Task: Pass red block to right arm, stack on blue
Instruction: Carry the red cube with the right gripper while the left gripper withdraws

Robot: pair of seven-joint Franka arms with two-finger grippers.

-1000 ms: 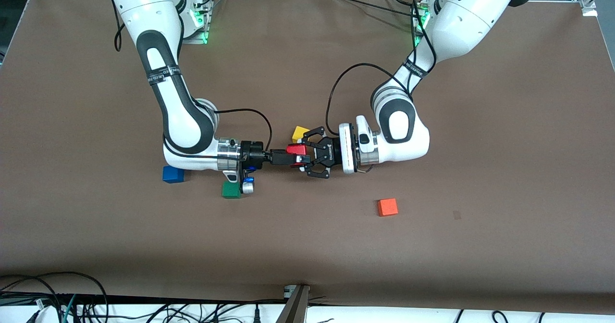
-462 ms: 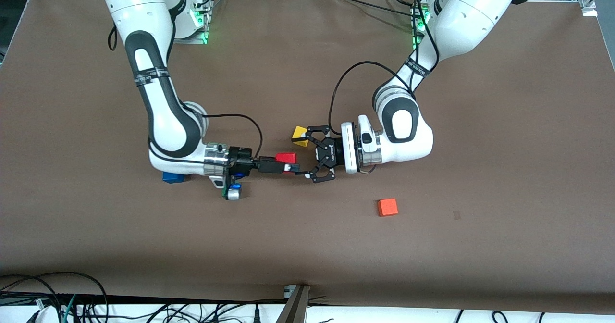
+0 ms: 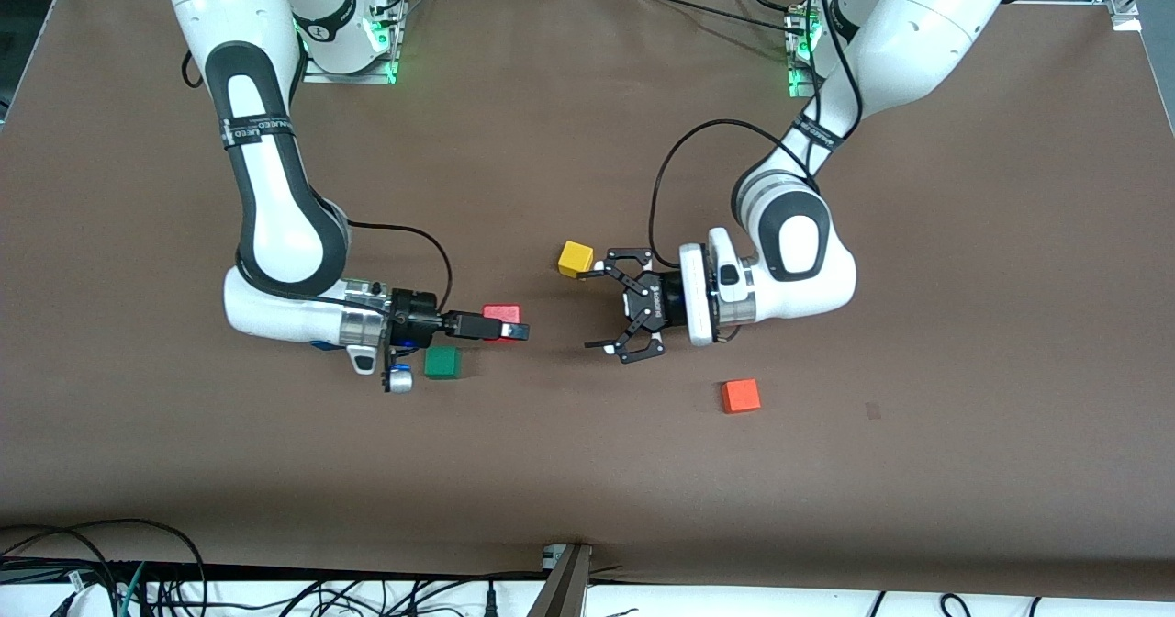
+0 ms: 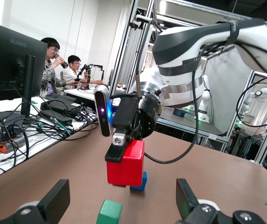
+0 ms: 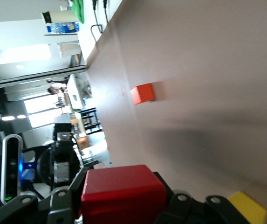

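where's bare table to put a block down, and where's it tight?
Bare: the brown table from the orange cube toward the left arm's end, and the strip nearer the front camera. Tight: the right gripper, shut on the red block, above the green cube; the open left gripper beside the yellow cube.

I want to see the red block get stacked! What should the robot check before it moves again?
1. Right end effector shut on the red block: ok.
2. Left end effector open and apart from the red block: ok.
3. Blue block free to stack on: cannot tell; the front view shows only a sliver under the right arm.
4. Green block out of the way: not ok; it lies beside the right end effector, nearer the front camera.
5. Yellow block and orange block out of the way: ok.
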